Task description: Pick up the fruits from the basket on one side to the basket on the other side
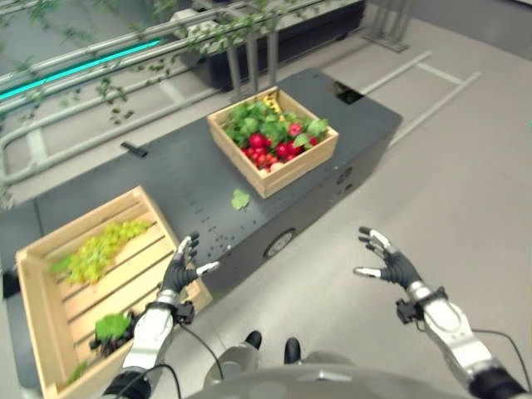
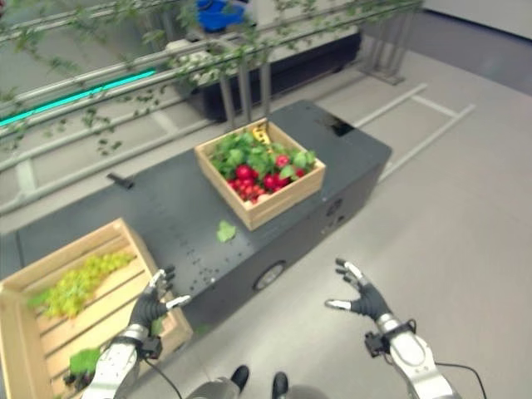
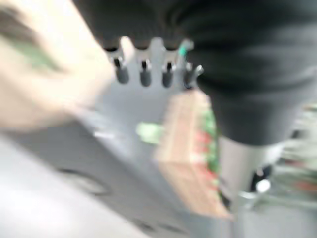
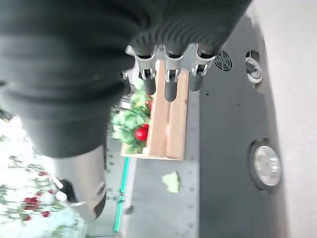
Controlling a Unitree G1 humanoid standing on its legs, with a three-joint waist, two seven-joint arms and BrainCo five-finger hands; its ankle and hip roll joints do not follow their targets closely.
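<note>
I saw two wooden baskets on the dark platform [image 1: 191, 187]. The far basket [image 1: 274, 141], well beyond the fingertips of both hands, was packed with red fruits [image 1: 270, 148] under green leaves [image 1: 249, 120], with something yellow at its back edge. The near basket [image 1: 83, 291], a slatted crate just beside my left hand [image 1: 179, 270], held a bunch of green grapes [image 1: 104, 247] and, nearer its front, a dark cluster [image 1: 116, 337] topped by a green leaf. One loose leaf [image 1: 240, 199] lay on the platform between the baskets, ahead of the left fingers.

The left hand's fingers were straight and spread, holding nothing. My right hand [image 1: 386, 259] hung over the pale floor [image 1: 465, 183], fingers apart and empty, well apart from either basket. I could make out no legible writing anywhere.
</note>
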